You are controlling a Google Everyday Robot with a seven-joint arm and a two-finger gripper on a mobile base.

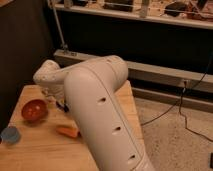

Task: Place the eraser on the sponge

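My white arm (pixel 95 110) fills the middle of the camera view and reaches left over the wooden table (pixel 45 150). Only a small dark part of my gripper (pixel 63 105) shows below the wrist, just right of the orange bowl and above the carrot. I cannot tell whether it holds anything. The eraser is hidden or out of view. The sponge is also out of view, possibly behind the arm.
An orange bowl (pixel 34 110) stands at the table's left. A light-blue round cup (pixel 9 134) sits near the left edge in front of it. An orange carrot (pixel 67 131) lies by the arm. Dark shelving and floor cables lie beyond and right.
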